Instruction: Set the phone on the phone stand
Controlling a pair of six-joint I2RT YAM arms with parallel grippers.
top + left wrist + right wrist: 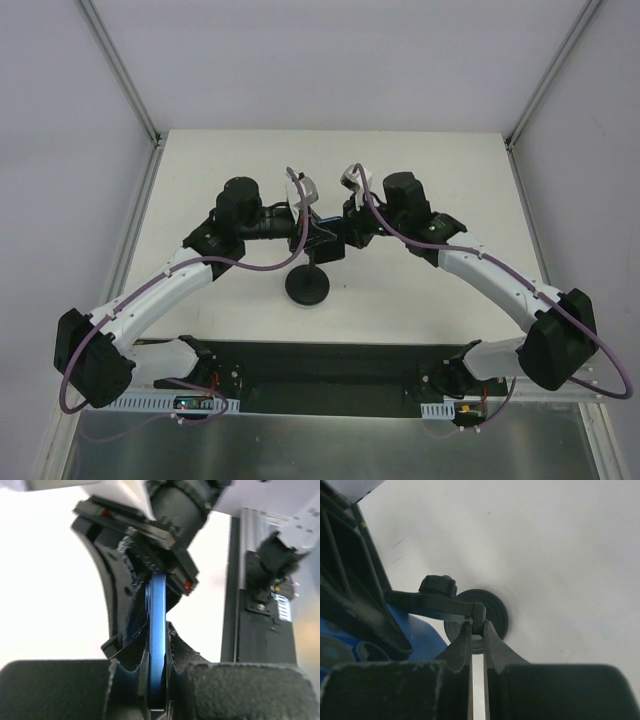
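The phone (156, 615) shows edge-on as a thin blue slab, clamped upright between my left gripper's (156, 630) pads. Its blue side also fills the left of the right wrist view (417, 635). The all-black phone stand stands mid-table on its round disc base (308, 285), which the right wrist view also shows (495, 611). My right gripper (478, 625) is shut on the end of the stand's holder arm (437, 606). From above, both grippers, left (300, 238) and right (345, 232), meet over the stand, and the phone shows as a dark slab between them.
A black mounting strip (330, 365) with the arm bases runs along the table's near edge. Metal frame posts (120, 70) and white walls enclose the white table (200, 180). Purple cables (240, 265) loop along both arms.
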